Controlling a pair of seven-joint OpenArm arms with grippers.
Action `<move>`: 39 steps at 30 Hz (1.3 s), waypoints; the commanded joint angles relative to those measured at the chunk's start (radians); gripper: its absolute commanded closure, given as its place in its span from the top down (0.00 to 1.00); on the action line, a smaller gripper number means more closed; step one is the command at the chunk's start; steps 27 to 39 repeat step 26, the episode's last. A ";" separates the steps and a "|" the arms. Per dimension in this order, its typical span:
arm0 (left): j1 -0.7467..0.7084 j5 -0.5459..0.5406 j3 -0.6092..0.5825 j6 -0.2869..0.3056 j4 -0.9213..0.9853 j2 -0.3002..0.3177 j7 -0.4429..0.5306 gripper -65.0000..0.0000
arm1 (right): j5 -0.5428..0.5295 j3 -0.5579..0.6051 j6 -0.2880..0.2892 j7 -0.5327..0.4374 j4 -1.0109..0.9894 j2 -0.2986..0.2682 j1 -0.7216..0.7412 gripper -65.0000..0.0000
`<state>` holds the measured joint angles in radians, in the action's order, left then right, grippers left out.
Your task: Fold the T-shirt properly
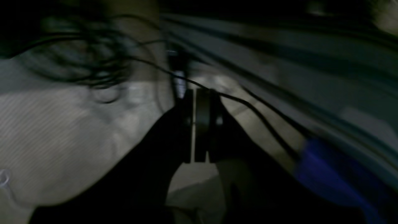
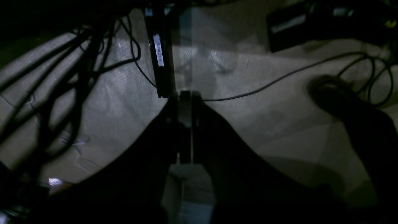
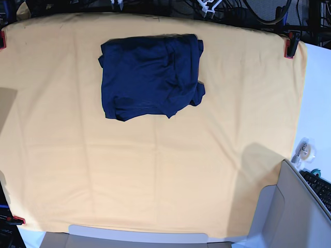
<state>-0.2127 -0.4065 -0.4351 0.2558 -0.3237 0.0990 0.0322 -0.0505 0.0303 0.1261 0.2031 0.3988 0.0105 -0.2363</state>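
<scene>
The T-shirt is dark navy and lies folded into a compact rectangle on the yellow-orange table cloth, toward the far middle of the table. Some folds bunch along its right edge. Neither arm shows over the table in the base view. In the left wrist view my left gripper has its jaws pressed together on nothing, over a pale floor with cables. My right gripper in the right wrist view is likewise shut and empty. Neither wrist view shows the shirt.
Red clamps pin the cloth at its corners. A tape roll and a keyboard sit on the white surface to the right. A grey housing fills the near right corner. Black cables trail across the floor.
</scene>
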 commanded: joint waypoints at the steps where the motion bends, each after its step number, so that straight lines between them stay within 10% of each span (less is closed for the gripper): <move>1: 0.000 0.005 -0.003 -0.031 -0.001 -0.002 0.019 0.00 | 0.002 -0.005 0.001 -0.008 -0.010 0.009 0.012 0.00; 8: 0.012 0.005 0.005 -0.214 0.001 -0.011 0.041 0.00 | 0.002 -0.005 -0.004 -0.008 -0.027 0.032 0.068 0.00; 18: 0.020 0.004 0.006 -0.218 0.001 -0.045 0.041 0.00 | -0.012 -0.007 -0.174 -0.121 -0.027 0.032 0.081 0.00; 39: 0.020 0.004 0.006 -0.218 0.001 -0.069 0.041 0.00 | -0.133 -0.005 -0.176 -0.123 -0.027 0.029 0.081 0.00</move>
